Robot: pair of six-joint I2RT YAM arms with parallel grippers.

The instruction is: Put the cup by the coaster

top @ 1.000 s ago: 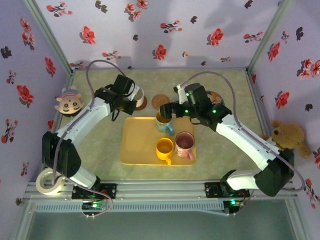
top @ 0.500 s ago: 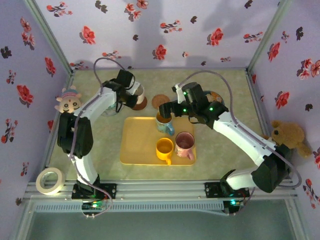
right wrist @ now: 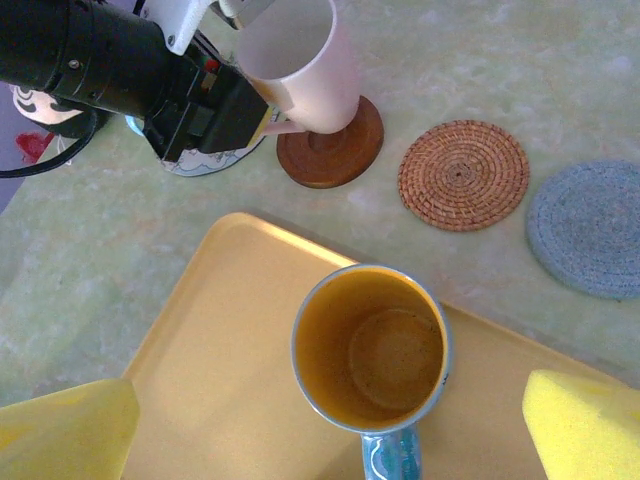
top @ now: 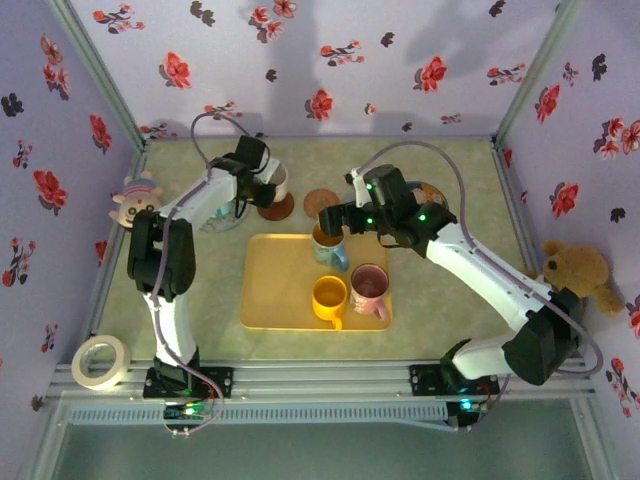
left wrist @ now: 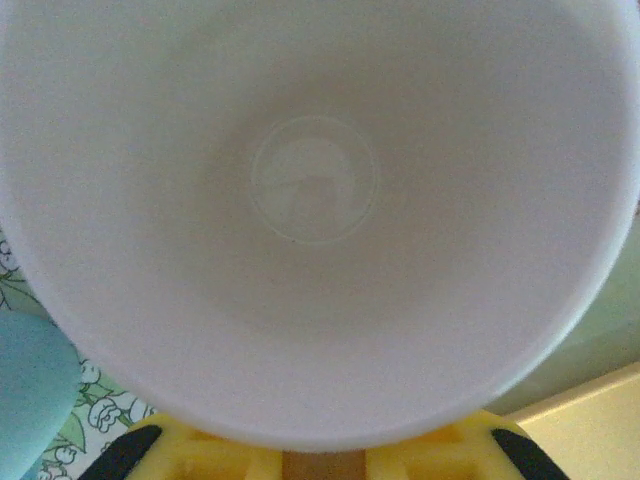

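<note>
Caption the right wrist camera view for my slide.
Right gripper open over a blue mug on the yellow tray; beyond, the left gripper holds a white cup tilted just above a wooden coaster.

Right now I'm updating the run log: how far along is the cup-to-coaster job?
Done: the white cup is off the yellow tray, its base just above the wooden coaster. In hand: the left tool grips it, not yet released; the right tool is open above the blue mug. Remaining: set it down, let go and withdraw.
</note>
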